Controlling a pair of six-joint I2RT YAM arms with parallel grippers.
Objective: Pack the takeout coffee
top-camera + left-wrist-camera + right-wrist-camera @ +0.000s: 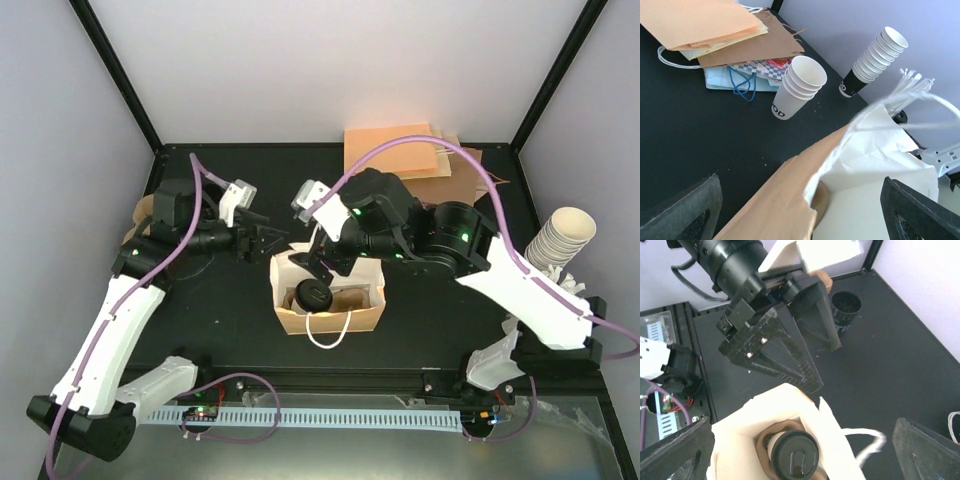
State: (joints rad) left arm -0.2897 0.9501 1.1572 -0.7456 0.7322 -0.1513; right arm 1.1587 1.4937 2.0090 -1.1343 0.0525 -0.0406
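We saw the white paper cup with a round black plastic lid (313, 296) standing upright inside the open white paper bag with a looped handle (330, 320). It sat toward the bag's left side, in a brown moulded-pulp tray (352, 298). The bag stood about the middle of the black counter (230, 320), its handle drooping toward the near edge.

The left tool (270, 240) hung at the bag's far left corner with its jaws spread wide. The bag's rim lay between them, and we could not tell whether either finger touched the paper. The right tool (322, 262) hovered over the bag's far rim, above the cup, jaws fully apart and holding nothing.

A stack of lidless white paper cups (560, 238) lay tilted at the counter's right edge. Flat brown paper bags (400, 152) were piled at the far edge.
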